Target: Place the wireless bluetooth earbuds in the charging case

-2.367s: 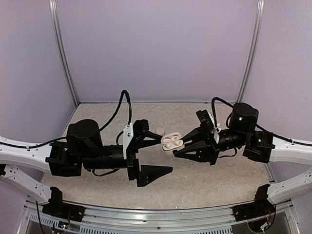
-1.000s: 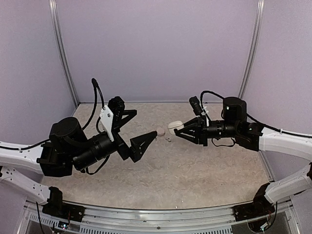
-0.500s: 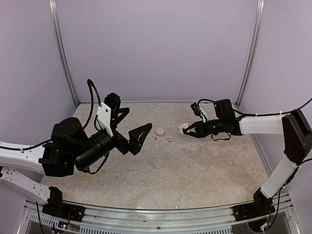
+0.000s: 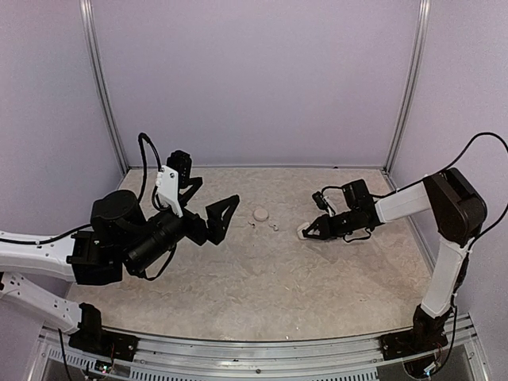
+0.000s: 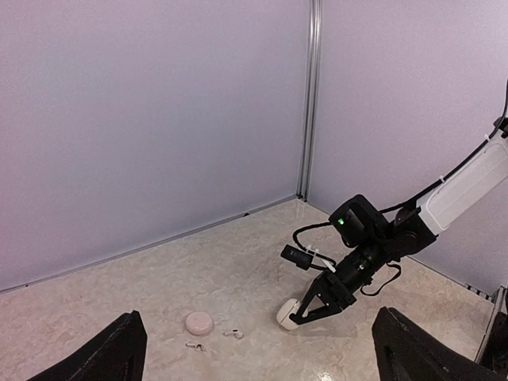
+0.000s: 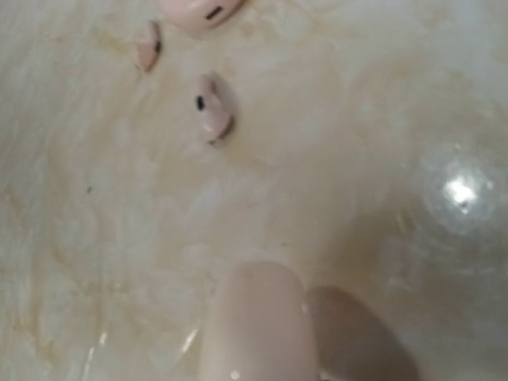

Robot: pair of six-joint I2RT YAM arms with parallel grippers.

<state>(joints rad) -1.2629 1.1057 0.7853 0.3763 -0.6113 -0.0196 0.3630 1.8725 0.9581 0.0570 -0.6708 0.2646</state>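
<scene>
Top external: right gripper (image 4: 308, 231) clenched on charging case (image 4: 302, 231), down at table (image 4: 278, 286), right of puck (image 4: 259, 214). Both earbuds (image 4: 274, 227) loose just beside puck; left gripper (image 4: 218, 189) released, left of puck. Step looks like parking case. Next likely needs a fine pinch on one earbud.

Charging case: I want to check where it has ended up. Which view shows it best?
Left wrist: the charging case shows whole, at the tips of the right gripper. Top external shows it only as a small white speck; right wrist gives just a blurred close-up of part of it.
</scene>
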